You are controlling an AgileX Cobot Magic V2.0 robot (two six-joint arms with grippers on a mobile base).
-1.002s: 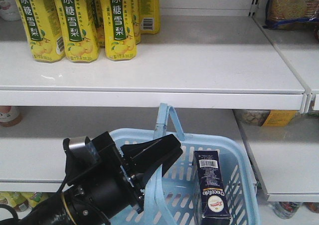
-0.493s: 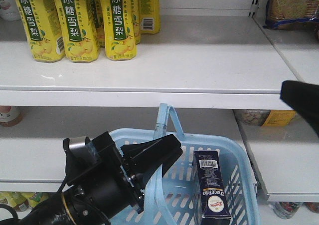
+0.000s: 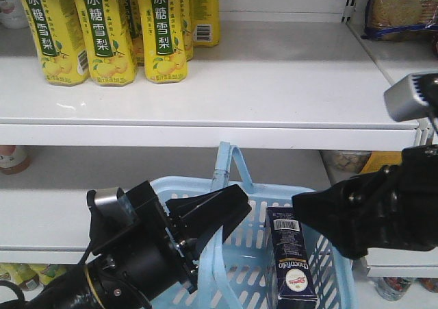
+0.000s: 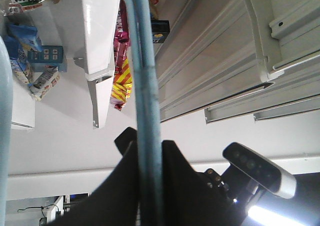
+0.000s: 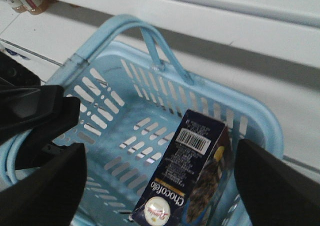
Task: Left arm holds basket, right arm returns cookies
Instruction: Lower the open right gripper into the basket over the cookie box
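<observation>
The pale blue basket (image 3: 171, 183) hangs in front of the shelves; it also shows in the right wrist view (image 5: 252, 109). My left gripper (image 3: 220, 212) is shut on its hoop handle (image 3: 230, 162), which runs between the fingers in the left wrist view (image 4: 148, 85). The dark navy cookies carton (image 3: 291, 262) leans upright against the basket's right wall, barcode end up. My right gripper (image 3: 304, 209) is open just above the basket's right side. In the right wrist view the cookies (image 5: 192, 161) lie between its spread fingers (image 5: 47, 186), not touched.
Yellow drink bottles (image 3: 102, 31) stand at the back left of the white upper shelf (image 3: 274, 83). A biscuit packet (image 3: 400, 4) sits at the top right. A lower shelf (image 3: 390, 227) lies to the right of the basket. Snack packets (image 4: 122, 80) show in the left wrist view.
My right gripper has come in from the right edge and moved left and down over the basket's right side. The left arm, basket and cookies have not moved.
</observation>
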